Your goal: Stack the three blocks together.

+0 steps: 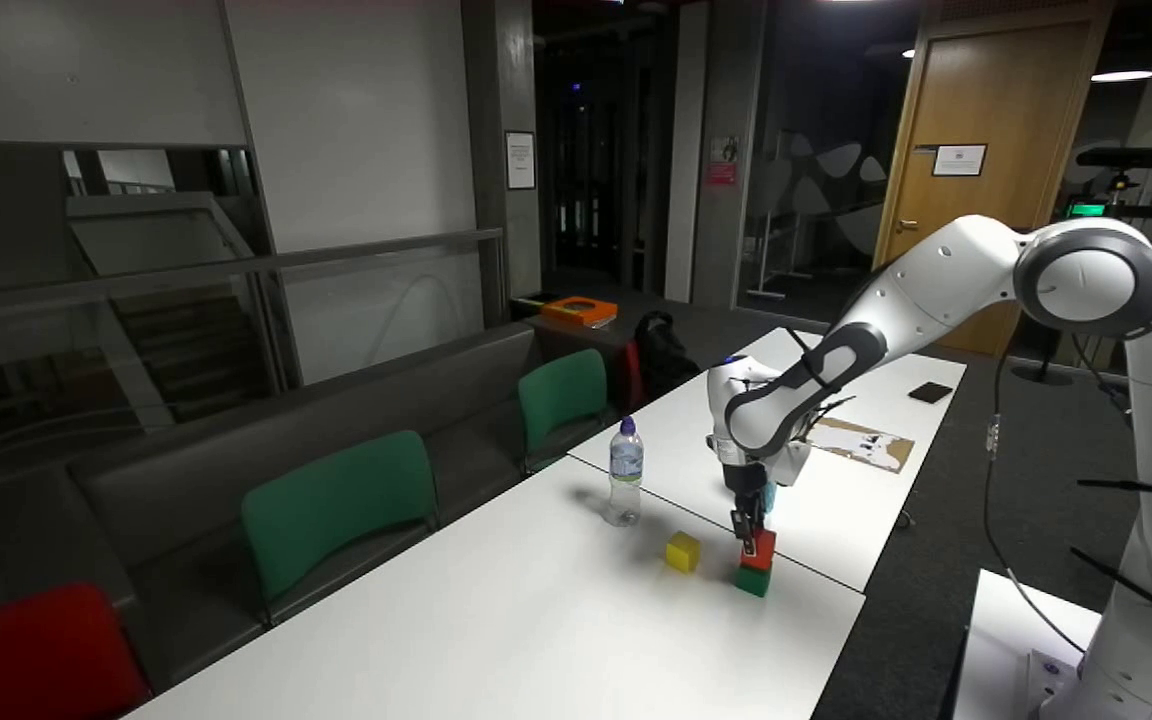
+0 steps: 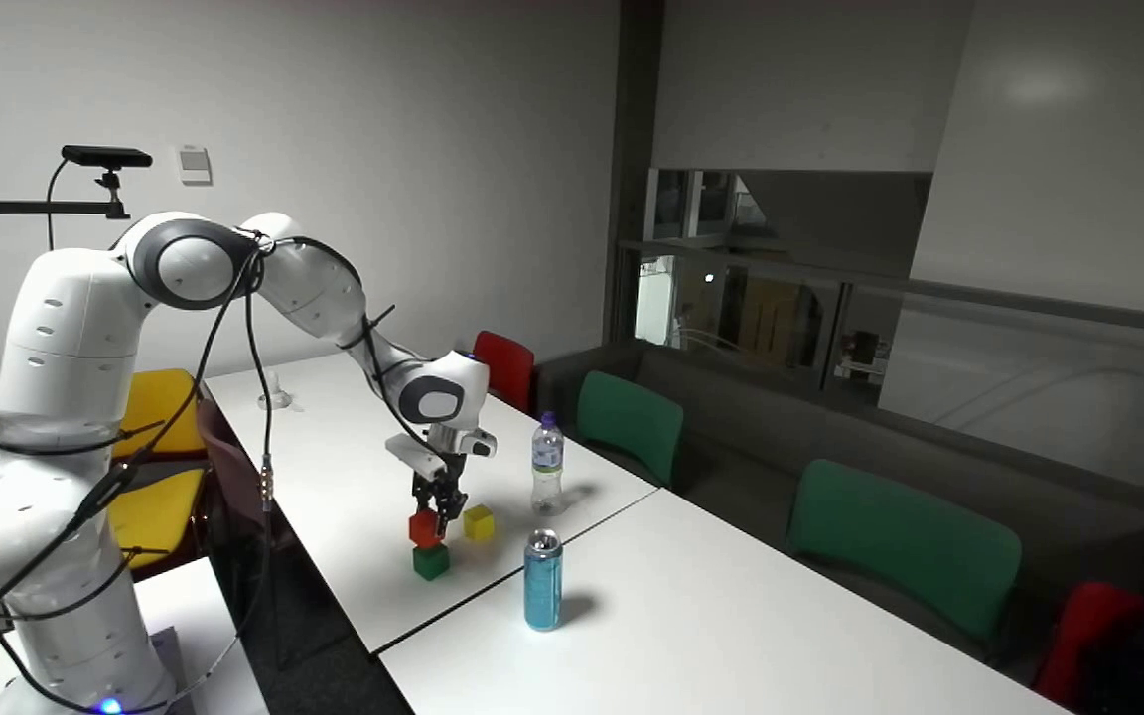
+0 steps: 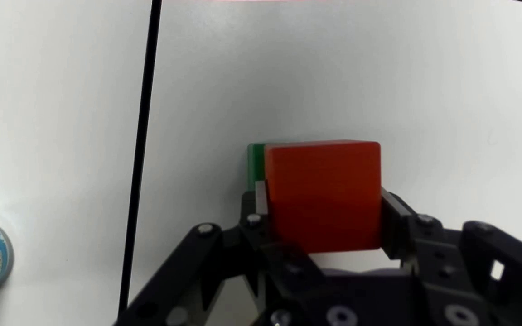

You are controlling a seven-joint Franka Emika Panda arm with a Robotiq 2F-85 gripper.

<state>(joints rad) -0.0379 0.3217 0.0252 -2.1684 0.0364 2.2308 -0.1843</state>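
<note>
Red block (image 3: 323, 181) pinched in the tool (image 3: 326, 201) over the green block (image 1: 753, 582)

The tool points down at the counter (image 1: 496, 640), its jaws pressed against opposite sides of the red block, which sits between their tips. Directly below it is the green block, resting on the counter close to the corner where the dark seam (image 3: 141, 136) meets the edge beside the arm (image 1: 936, 275). In the wrist view a green strip shows past the left side of the red block; I cannot tell whether the two touch. The yellow block (image 2: 479, 523) sits on the counter, apart from the tool and near the green block, farther in from the arm-side edge. Beyond it, towards the edge lined by green chairs (image 1: 341, 505), a clear bottle (image 1: 626, 480) stands upright close to the seam. Across the seam, on the other part of the counter, a blue can (image 2: 543, 586) stands upright, nearer the arm-side edge than the bottle
</note>
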